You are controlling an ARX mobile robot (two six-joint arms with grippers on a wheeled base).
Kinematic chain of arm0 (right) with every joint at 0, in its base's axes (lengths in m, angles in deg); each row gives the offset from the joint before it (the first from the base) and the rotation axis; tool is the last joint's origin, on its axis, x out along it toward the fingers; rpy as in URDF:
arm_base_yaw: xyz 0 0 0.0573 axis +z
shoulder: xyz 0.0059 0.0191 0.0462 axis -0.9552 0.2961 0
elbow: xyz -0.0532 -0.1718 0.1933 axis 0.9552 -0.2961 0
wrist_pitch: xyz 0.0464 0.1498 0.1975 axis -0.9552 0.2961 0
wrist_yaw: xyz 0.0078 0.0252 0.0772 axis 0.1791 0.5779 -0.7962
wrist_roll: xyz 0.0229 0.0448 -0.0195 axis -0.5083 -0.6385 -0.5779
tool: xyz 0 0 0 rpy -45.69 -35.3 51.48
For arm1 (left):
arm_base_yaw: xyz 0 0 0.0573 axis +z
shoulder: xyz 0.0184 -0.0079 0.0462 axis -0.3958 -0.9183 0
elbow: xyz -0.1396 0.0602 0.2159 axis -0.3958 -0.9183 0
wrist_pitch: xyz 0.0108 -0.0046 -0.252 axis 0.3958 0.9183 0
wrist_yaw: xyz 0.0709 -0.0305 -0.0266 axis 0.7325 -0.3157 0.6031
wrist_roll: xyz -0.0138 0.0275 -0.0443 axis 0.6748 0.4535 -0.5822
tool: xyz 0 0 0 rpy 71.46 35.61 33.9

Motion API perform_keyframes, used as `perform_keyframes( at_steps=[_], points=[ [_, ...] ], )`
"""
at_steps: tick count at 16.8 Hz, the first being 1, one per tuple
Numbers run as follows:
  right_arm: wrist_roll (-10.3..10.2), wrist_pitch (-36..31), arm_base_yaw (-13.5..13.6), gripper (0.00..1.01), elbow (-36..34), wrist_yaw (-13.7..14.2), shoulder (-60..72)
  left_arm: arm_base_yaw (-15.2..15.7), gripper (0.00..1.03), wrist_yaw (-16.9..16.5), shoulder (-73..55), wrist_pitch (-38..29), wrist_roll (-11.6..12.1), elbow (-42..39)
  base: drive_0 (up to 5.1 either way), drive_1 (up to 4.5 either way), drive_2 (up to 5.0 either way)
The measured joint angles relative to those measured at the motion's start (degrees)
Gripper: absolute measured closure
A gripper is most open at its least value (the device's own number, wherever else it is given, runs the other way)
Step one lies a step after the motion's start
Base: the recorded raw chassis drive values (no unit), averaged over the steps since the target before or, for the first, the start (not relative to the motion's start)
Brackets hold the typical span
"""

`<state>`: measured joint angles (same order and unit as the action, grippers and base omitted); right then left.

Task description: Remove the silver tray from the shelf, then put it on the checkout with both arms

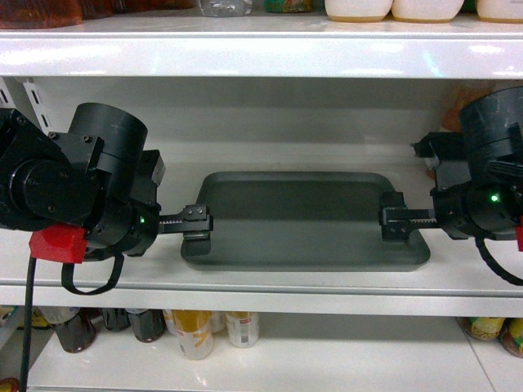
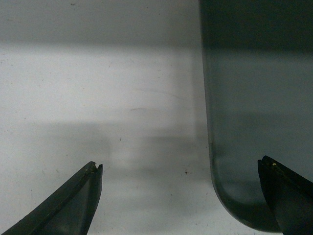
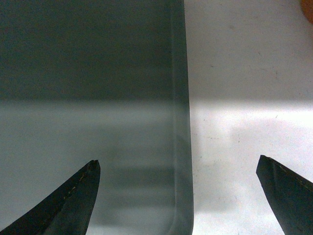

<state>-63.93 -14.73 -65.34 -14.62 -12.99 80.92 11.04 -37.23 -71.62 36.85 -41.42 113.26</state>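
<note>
- Laterally, silver tray (image 1: 306,216) lay on shelf (image 1: 245,273), long axis running between both end effectors.
- Left end effector (image 1: 196,222): wide, straddling its near short rim.
- Right end effector (image 1: 393,219): wide, likewise, equally near.

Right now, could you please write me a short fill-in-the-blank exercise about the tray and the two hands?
1. The tray lies flat on the ____.
2. Both hands, the left hand and the right hand, are ____, each straddling a short edge of the tray.
3. On the lower board under the shelf stand ____.

Missing words: shelf; open; bottles
</note>
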Motion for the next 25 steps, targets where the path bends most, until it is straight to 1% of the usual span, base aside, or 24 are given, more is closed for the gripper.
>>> perform_keyframes(
  at_steps=[4,5,6,7,8,10,12,13,14,16,17,18,19,21,23,25],
  points=[
    [0.0,7.3,0.0,0.03,9.4,0.3,5.9,0.4,0.05,0.5,-4.0,3.8,-0.2,4.5,0.0,0.00,0.0],
    [0.0,8.5,0.0,0.03,11.2,0.5,7.1,0.4,0.05,-0.3,-4.4,5.2,-0.2,6.0,0.0,0.00,0.0],
    [0.0,10.2,0.0,0.05,12.5,0.5,8.2,0.3,0.05,-0.5,-5.0,7.0,-0.3,7.5,0.0,0.00,0.0],
    [-0.2,11.1,0.1,0.14,13.0,0.6,9.0,0.2,0.10,-0.6,-5.2,8.4,-0.2,8.4,0.0,0.00,0.0],
    [-0.3,11.7,0.1,0.21,13.4,0.3,9.2,0.2,0.18,0.2,-5.5,8.9,-0.2,8.7,0.0,0.00,0.0],
    [-0.5,12.4,0.4,0.40,13.6,-0.2,9.2,0.1,0.35,0.3,-5.8,10.3,-0.3,9.3,0.0,0.00,0.0],
    [-0.5,12.5,0.7,0.56,13.2,-0.2,9.2,0.1,0.53,-0.3,-6.0,11.0,-1.4,9.5,0.0,0.00,0.0],
    [-0.5,12.1,0.7,0.67,12.6,0.1,9.1,0.1,0.61,-0.2,-6.1,11.0,-1.6,9.5,0.0,0.00,0.0],
    [-0.5,12.0,0.7,0.74,12.1,0.0,8.9,0.1,0.69,-0.8,-6.1,9.9,-2.1,9.0,0.0,0.00,0.0],
    [-0.5,10.6,0.4,0.91,10.2,-0.2,8.1,0.0,0.85,-1.6,-5.8,8.3,-2.9,7.6,0.0,0.00,0.0],
    [-0.9,9.7,0.3,0.97,9.1,-0.9,7.5,0.0,0.94,-1.8,-5.5,7.6,-3.2,6.8,0.0,0.00,0.0],
    [-1.4,8.7,0.4,0.98,7.9,-1.1,7.0,0.1,0.99,-1.8,-5.0,7.1,-3.8,6.1,0.0,0.00,0.0],
    [-1.9,6.8,0.4,0.98,6.2,-1.3,6.3,0.4,1.00,-2.3,-4.0,4.5,-4.3,3.8,0.0,0.00,0.0],
    [-2.7,3.1,0.4,0.98,1.9,-1.2,4.5,0.3,1.00,-1.9,-2.2,2.3,-4.5,0.4,0.0,0.00,0.0],
    [-3.6,0.2,0.4,0.98,-3.8,-2.5,1.4,-0.2,1.00,-1.6,1.1,0.1,-4.5,-5.1,0.0,0.00,0.0],
    [-4.0,-2.5,0.4,0.98,-9.6,-2.8,-2.5,-1.0,1.00,-0.6,4.9,-1.9,-4.5,-10.0,0.0,0.00,0.0]
  ],
)
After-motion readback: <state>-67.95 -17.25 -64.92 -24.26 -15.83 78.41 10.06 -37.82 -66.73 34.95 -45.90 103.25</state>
